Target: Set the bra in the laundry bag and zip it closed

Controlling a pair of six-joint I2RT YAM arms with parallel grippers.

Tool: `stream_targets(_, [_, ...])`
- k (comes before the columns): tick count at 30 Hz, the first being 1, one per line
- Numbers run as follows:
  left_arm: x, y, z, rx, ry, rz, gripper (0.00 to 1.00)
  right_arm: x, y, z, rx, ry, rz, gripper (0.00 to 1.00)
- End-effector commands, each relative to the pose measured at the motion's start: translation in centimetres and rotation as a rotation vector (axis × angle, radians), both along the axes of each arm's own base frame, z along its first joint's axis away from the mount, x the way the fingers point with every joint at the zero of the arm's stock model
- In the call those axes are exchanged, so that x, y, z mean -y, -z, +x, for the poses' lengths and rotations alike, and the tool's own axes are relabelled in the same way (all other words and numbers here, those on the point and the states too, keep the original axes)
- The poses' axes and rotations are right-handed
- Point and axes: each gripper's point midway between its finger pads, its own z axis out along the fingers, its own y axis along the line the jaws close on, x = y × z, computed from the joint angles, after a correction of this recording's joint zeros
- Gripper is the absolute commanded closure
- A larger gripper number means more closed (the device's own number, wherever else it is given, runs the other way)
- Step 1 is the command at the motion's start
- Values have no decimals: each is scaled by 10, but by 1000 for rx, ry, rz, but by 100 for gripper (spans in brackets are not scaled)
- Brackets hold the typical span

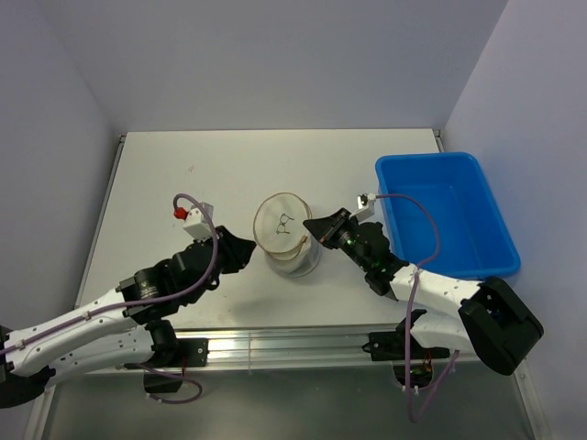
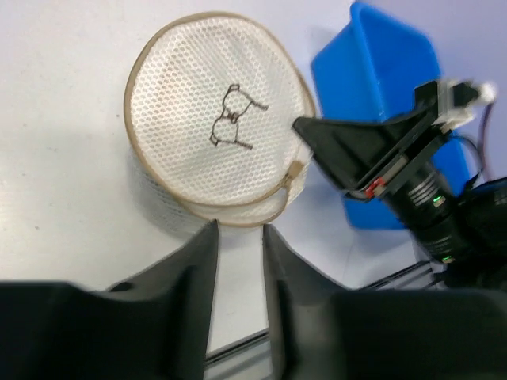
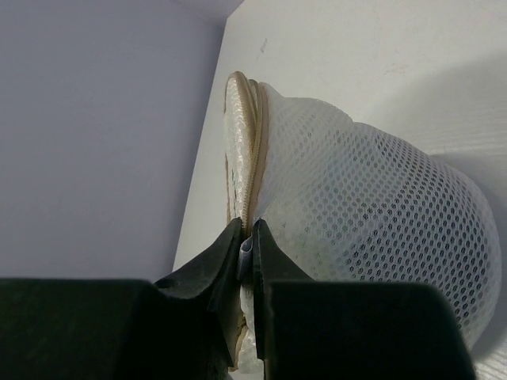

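The laundry bag [image 1: 287,234] stands mid-table, a round cream mesh drum whose lid [image 2: 218,119] bears a dark mark. Its tan zip rim [image 3: 255,150] runs around the lid, with a small tan tab [image 2: 295,170] on the right side. My right gripper [image 3: 247,229] is shut on a fold of the bag's mesh right at the zip rim, on the bag's right side [image 1: 312,229]. On the bag's near left, my left gripper [image 2: 239,229] is nearly shut with only bare table between its fingers, the tips just short of the bag's lower edge. The bra is hidden.
A blue plastic bin [image 1: 449,215] sits at the right of the table, close behind my right arm. The table's near edge has a metal rail [image 1: 275,344]. Walls close in the back and both sides.
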Motion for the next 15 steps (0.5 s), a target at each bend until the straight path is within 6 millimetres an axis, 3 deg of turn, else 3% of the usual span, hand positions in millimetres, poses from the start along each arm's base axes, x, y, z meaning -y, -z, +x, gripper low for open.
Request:
stream_targets(1, [-10, -14, 7, 37, -61, -6, 74, -1, -32, 6, 76, 20, 36, 100])
stream_targets(3, [-5, -21, 5, 50, -33, 9, 85, 0, -31, 7, 72, 24, 36, 100])
stream_targets(4, [9, -36, 1, 97, 10, -37, 85, -1, -31, 7, 72, 22, 36, 100])
stream_targets(8, [53, -40, 1, 151, 165, 22, 72, -1, -32, 7, 73, 19, 41, 100])
stream_targets(9, [73, -33, 3, 145, 221, 77, 70, -2, -32, 6, 71, 16, 40, 100])
stream_targets(11, [93, -30, 8, 165, 254, 94, 69, -2, -33, 6, 72, 13, 41, 100])
stream_targets(12, [105, -17, 11, 168, 284, 139, 66, -2, -34, 5, 75, 13, 40, 100])
stream_targets(15, [126, -8, 18, 176, 310, 172, 61, 0, -33, 4, 72, 14, 33, 100])
